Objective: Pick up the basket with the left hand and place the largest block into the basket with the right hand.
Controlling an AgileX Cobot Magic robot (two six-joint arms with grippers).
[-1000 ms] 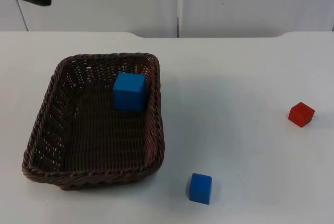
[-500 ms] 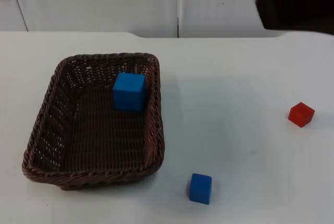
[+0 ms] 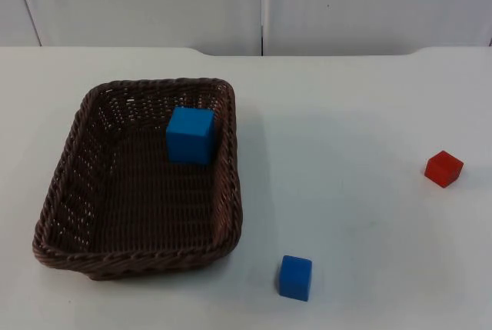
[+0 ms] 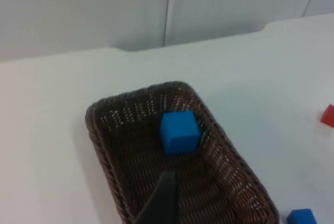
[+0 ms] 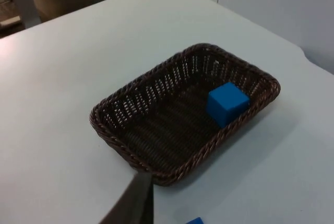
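A brown woven basket (image 3: 81,191) sits on the left half of the white tabletop (image 3: 346,107), with the largest blue block (image 3: 190,135) lying inside it against the far right wall. A smaller blue block (image 3: 295,277) rests on the tabletop just right of the basket's near corner, and 1 red block (image 3: 443,168) lies well apart at the right. The left pincer is out of the top view, not above the basket; the right pincer (image 5: 136,199) is out of the top view too. Whether either pincer is spread or closed cannot be told; neither has hold of anything.
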